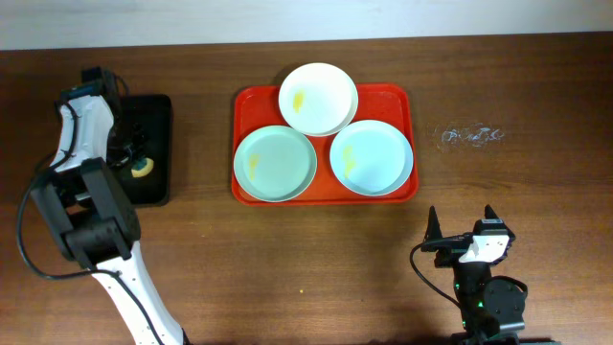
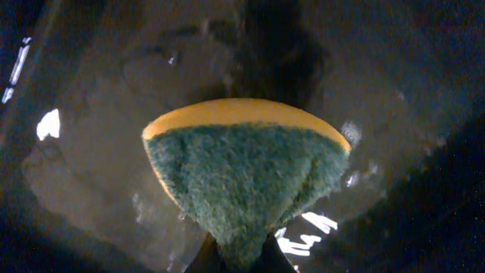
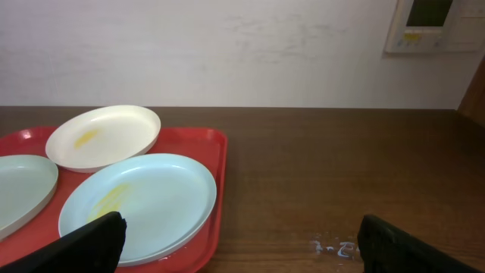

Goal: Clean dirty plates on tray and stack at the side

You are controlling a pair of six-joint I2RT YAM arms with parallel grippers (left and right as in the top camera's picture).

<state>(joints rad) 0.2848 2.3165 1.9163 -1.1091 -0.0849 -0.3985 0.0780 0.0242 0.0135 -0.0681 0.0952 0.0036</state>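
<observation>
The brown table carries the red tray, which lies ahead and to the left of the right gripper, well apart from its fingers. Three plates fill the tray. The white plate is farthest from those fingers, the pale blue plate is nearest, and the mint plate lies beyond the blue one to the left. Each has a yellowish smear.

The right wrist view shows the blue plate's rim lapping over the white plate. It also shows that gripper's two dark fingers spread wide with nothing between them. A small wet patch glistens on the wood ahead of them, to the right.

The overhead view places the left gripper low over the black tray, but its fingertips are hidden there. The left wrist view shows what the overhead cannot: the fingers are pinched together on the narrow end of a sponge. The sponge has a green scouring face and a yellow back, and it fans out beyond the fingertips above the tray's wet, dark surface.
</observation>
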